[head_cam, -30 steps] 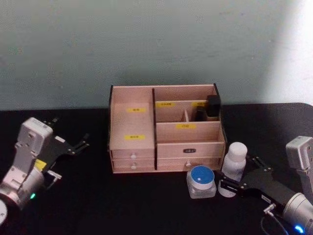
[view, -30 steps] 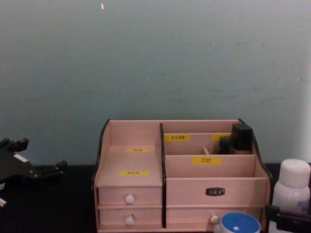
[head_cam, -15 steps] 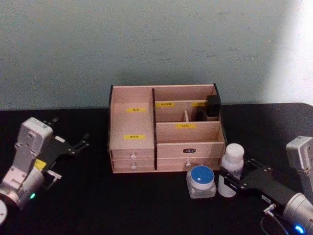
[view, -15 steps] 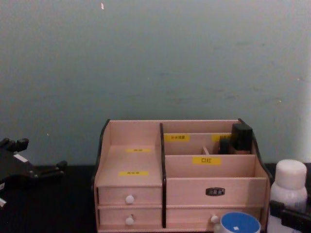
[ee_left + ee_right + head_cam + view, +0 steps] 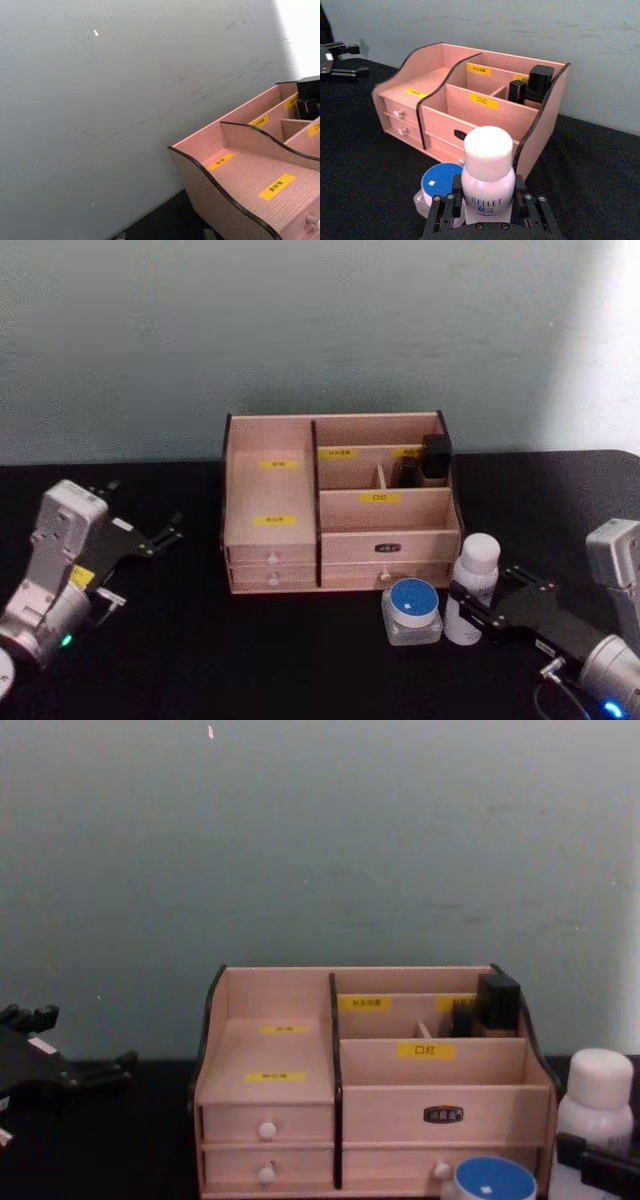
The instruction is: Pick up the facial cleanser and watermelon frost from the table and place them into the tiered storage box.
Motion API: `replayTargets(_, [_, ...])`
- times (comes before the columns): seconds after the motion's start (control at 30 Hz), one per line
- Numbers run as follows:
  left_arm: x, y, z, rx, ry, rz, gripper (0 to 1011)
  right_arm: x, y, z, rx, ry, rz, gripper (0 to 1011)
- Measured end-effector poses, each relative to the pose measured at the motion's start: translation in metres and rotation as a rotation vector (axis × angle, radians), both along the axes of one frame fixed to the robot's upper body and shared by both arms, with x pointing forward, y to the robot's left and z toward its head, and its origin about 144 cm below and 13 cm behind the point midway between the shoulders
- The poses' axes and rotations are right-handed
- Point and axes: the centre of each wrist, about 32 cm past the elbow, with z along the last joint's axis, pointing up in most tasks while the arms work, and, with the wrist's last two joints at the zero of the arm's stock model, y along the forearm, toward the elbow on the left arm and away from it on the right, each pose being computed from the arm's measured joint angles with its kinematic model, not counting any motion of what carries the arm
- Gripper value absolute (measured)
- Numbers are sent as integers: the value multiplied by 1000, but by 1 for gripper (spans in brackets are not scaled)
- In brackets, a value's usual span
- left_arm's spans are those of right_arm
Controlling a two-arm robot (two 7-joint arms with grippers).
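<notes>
The facial cleanser (image 5: 474, 583), a white bottle with a rounded cap, stands upright just right of the tiered storage box (image 5: 270, 490). My right gripper (image 5: 468, 608) is shut on its upper body, one finger against each side, as the right wrist view shows around the bottle (image 5: 488, 182). The watermelon frost (image 5: 411, 604), a clear jar with a blue lid, sits on the table touching or nearly touching the bottle's left side, in front of the box's right drawers. My left gripper (image 5: 145, 512) rests open far left of the box.
Two dark items (image 5: 430, 462) stand in the box's back right compartment. The box's other stepped compartments (image 5: 470, 107) hold nothing. The box stands on a black table (image 5: 250, 660) against a grey-green wall.
The right gripper has closed on the bottle. The left arm and the box have not moved.
</notes>
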Motion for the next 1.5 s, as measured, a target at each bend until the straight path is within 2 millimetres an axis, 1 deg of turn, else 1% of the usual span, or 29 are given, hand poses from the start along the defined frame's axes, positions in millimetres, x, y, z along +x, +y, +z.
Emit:
replayTargets(0.17, [0,0,0,0,0,0,1002,-4,-4,6,18,-9,15,600])
replayTargets(0.23, [0,0,0,0,0,0,1001,-6,-6,11,32,-16,23,600])
replayTargets(0.47, [0,0,0,0,0,0,1001,-11,-12,35,85,-19,46,600])
replayTargets(0.5, [0,0,0,0,0,0,1001,-11,-13,42,99,-16,54,600])
replayTargets(0.6, [0,0,0,0,0,0,1001,-10,-12,51,113,-18,65,600])
replayTargets(0.63, [0,0,0,0,0,0,1001,-8,-11,57,120,-27,72,600])
replayTargets(0.73, [0,0,0,0,0,0,1001,-3,-9,64,128,-39,81,600])
replayTargets(0.83, [0,0,0,0,0,0,1001,7,-3,73,137,-61,95,600])
replayTargets(0.9, [0,0,0,0,0,0,1001,13,0,76,137,-68,99,600])
replayTargets(1.0, [0,0,0,0,0,0,1001,29,9,82,132,-85,105,600])
replayTargets(1.03, [0,0,0,0,0,0,1001,29,9,82,132,-85,105,600])
replayTargets(1.1, [0,0,0,0,0,0,1001,44,17,85,123,-96,103,600])
replayTargets(1.17, [0,0,0,0,0,0,1002,52,21,86,119,-102,102,600])
replayTargets(1.2, [0,0,0,0,0,0,1001,60,25,87,115,-106,100,600])
replayTargets(1.23, [0,0,0,0,0,0,1001,60,25,87,115,-106,100,600])
replayTargets(1.27, [0,0,0,0,0,0,1001,68,29,88,111,-109,97,600])
replayTargets(1.33, [0,0,0,0,0,0,1001,76,32,89,105,-114,94,600])
replayTargets(1.5, [0,0,0,0,0,0,1002,104,46,92,91,-121,94,600])
